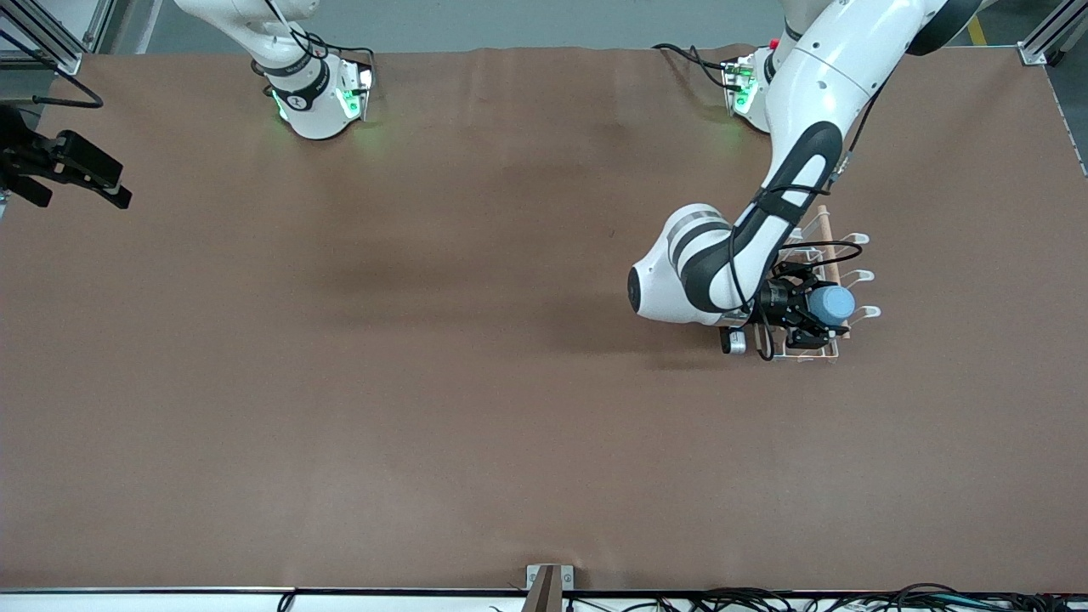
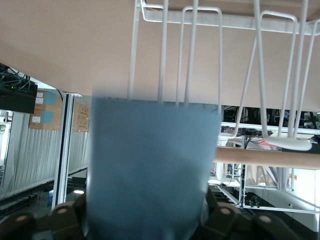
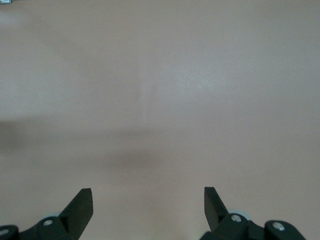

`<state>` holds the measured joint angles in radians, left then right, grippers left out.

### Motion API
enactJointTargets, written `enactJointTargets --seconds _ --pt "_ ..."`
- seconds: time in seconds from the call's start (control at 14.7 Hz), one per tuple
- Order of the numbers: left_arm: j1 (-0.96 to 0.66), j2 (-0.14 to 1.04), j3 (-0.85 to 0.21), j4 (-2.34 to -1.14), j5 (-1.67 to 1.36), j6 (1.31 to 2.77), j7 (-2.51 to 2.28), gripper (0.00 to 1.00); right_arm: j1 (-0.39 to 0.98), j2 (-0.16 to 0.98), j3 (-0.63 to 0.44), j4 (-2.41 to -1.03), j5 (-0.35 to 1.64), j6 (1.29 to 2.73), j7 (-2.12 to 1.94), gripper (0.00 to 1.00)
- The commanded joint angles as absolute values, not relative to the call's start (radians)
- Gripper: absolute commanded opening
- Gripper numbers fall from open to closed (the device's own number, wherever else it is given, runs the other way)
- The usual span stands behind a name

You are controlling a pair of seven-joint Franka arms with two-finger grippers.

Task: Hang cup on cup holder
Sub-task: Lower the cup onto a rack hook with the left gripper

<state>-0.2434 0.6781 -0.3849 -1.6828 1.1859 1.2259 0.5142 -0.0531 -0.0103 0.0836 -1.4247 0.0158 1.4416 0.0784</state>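
The cup (image 1: 830, 303), a small light-blue tumbler, is up in the air over the cup holder (image 1: 837, 280), upside down with its rounded base showing toward the front camera. In the left wrist view the cup (image 2: 150, 165) fills the middle of the picture, and two of the rack's white wire prongs (image 2: 190, 55) run straight down to its rim; whether a prong has entered the cup cannot be told. The left gripper (image 1: 803, 308) is letting go of the cup between its black fingers (image 2: 225, 220), one on either side of the cup's body.

The cup holder stands on the brown table (image 1: 476, 382) toward the left arm's end, its looped prong tips (image 1: 860, 277) pointing outward and its light wooden rod (image 1: 829, 246) running along the top; the rod (image 2: 270, 159) also crosses the left wrist view beside the cup.

The right gripper (image 1: 72, 166) waits at the right arm's end of the table, over its edge, and its fingers (image 3: 80, 209) stand spread apart above bare tabletop (image 3: 160, 100)
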Motion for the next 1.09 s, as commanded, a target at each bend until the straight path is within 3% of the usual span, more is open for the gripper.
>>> enactJointTargets --seconds 0.0,0.34,1.02 --pt "-0.245 0.677 -0.387 -1.671 1.204 1.221 0.486 1.0 -0.066 -0.023 0.091 -1.442 0.025 1.454 0.087 0.99" --pt "-0.241 0.618 -0.391 -1.594 1.135 1.207 0.419 1.0 -0.064 -0.023 0.091 -1.442 0.025 1.454 0.087 0.99" --pt "-0.241 0.592 -0.403 -1.148 0.875 1.256 0.011 1.0 -0.066 -0.023 0.091 -1.442 0.025 1.454 0.089 0.99"
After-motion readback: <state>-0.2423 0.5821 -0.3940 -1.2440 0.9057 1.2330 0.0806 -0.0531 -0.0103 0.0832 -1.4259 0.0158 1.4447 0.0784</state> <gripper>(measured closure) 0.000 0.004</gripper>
